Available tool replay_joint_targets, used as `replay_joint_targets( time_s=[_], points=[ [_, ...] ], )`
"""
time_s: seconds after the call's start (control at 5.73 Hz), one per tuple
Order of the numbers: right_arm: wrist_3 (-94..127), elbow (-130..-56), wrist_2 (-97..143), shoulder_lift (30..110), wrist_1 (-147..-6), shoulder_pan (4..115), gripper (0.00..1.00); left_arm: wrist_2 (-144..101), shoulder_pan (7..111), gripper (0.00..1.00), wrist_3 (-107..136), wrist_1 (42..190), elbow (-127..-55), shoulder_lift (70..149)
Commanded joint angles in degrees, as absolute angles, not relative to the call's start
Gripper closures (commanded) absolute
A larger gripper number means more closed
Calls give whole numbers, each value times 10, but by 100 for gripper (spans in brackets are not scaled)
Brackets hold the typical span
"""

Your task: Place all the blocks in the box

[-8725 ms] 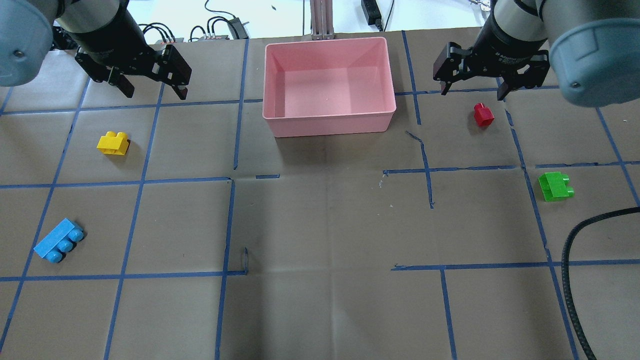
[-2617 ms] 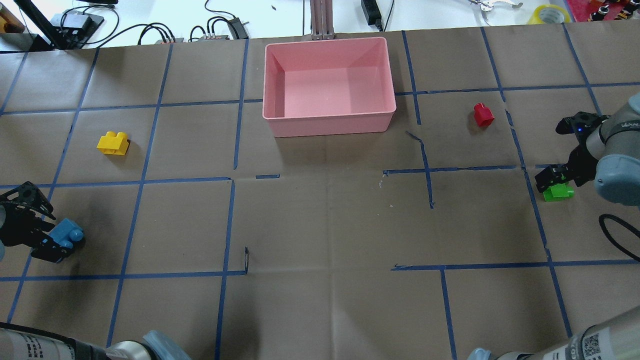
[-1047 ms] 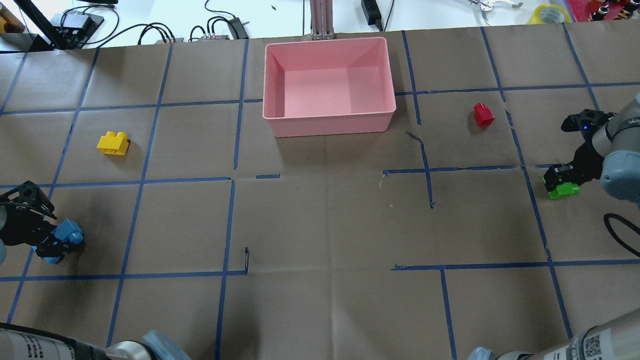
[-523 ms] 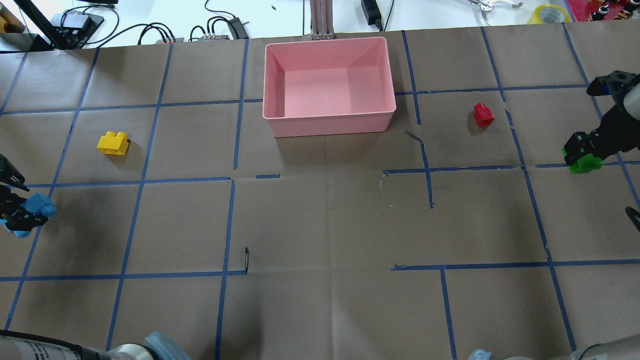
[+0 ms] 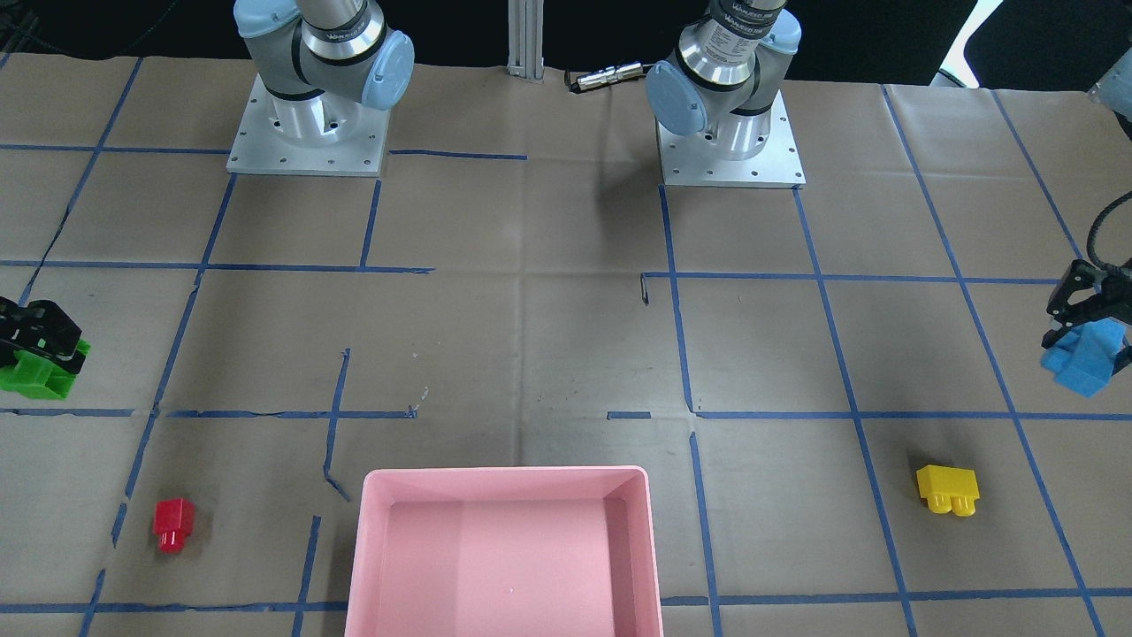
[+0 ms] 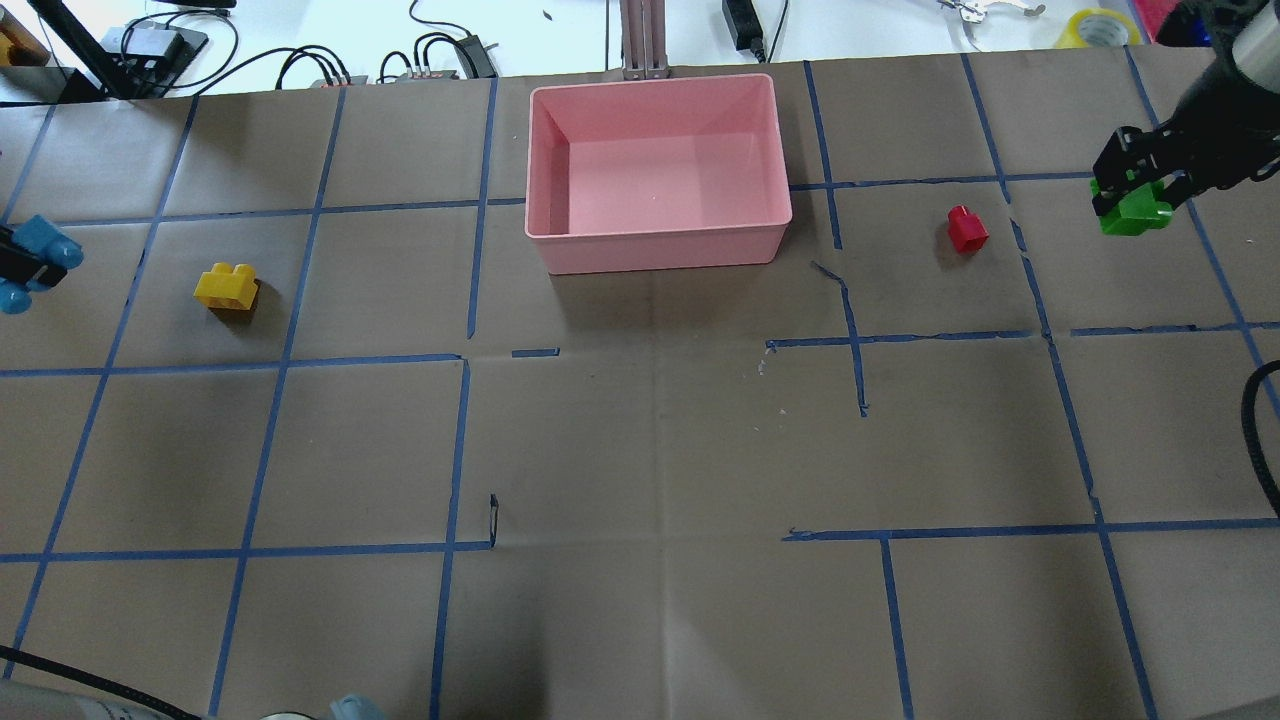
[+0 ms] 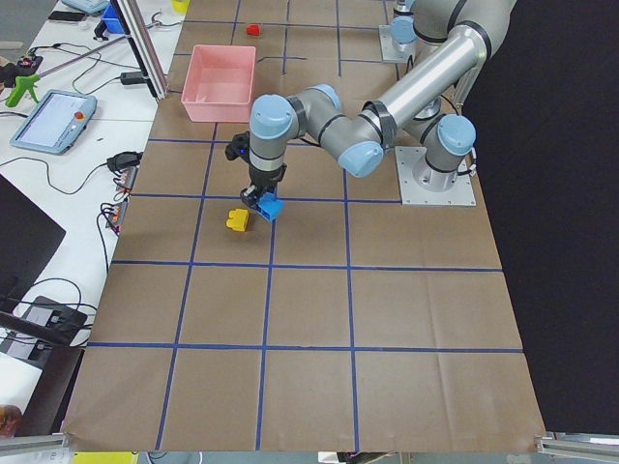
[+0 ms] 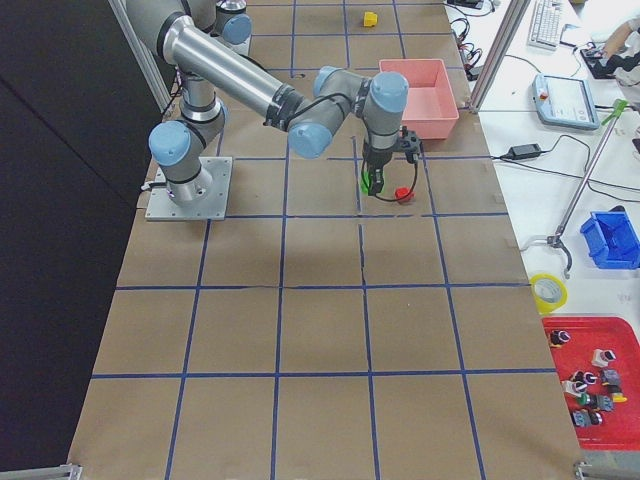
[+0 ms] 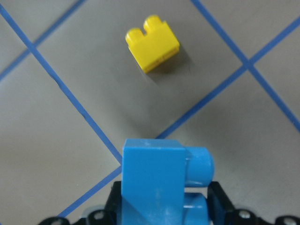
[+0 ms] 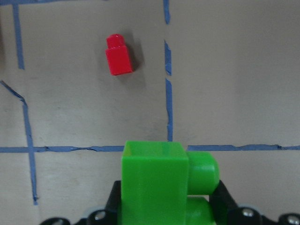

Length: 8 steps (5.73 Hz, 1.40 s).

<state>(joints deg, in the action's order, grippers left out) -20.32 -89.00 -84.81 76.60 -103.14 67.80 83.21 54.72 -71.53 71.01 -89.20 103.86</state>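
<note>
Front-facing view: the left gripper point(image 5: 1081, 311) pinches the blue brick point(image 5: 1086, 361) at the 3 o'clock edge. The right gripper point(image 5: 37, 336) pinches the green brick point(image 5: 34, 379) at 9 o'clock. The pink box point(image 5: 504, 478) sits empty at 6 o'clock, well apart from both. If the two arms reach that one box together, they could collide above it.

Overhead view: the red brick point(image 6: 967, 229) lies at 3 o'clock from the box, between it and the green brick. The yellow brick point(image 6: 227, 286) lies at 8 o'clock from the box, on the blue brick's side. A low carry could knock either one away.

Left side view: the blue brick hangs high and off to the side of the yellow one, so only a low sweep risks a clip.

Right side view: the green brick hangs high and off to the side of the red one, clear of it.

Left wrist view: the jaws squeeze the blue brick at 6 o'clock, studs pointing to 3 o'clock. It is a long, smooth brick and may twist or slip.

Right wrist view: the jaws clamp the green brick the same way. Dropped from too high, it could bounce out of the box.
</note>
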Motion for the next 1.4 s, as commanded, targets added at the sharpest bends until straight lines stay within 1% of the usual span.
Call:
replay_joint_targets(
  time_s=[0.0, 0.17, 0.35, 0.52, 0.7, 0.87, 1.05, 1.22],
  points=[
    [-152, -842, -771, 732, -1019, 724, 90, 831, 626, 93, -574, 715, -856, 1061],
    [-128, -805, -705, 694, -1023, 754, 90, 831, 653, 93, -502, 715, -840, 1069],
    [-91, -762, -694, 656, -1025, 795, 90, 830, 703, 93, -359, 693, -808, 1099],
    [-56, -719, -681, 616, -1028, 842, 90, 839, 771, 93, -251, 671, -761, 1142],
    [-9, -692, -645, 582, -1033, 873, 90, 838, 813, 93, -143, 671, -721, 1177],
    [27, -690, -628, 567, -1034, 901, 90, 838, 838, 93, -67, 673, -708, 1193],
    [50, -697, -607, 562, -1034, 916, 88, 838, 870, 93, 5, 670, -706, 1201],
    [61, -694, -565, 554, -1048, 925, 60, 838, 887, 93, 51, 667, -700, 1217]
  ],
)
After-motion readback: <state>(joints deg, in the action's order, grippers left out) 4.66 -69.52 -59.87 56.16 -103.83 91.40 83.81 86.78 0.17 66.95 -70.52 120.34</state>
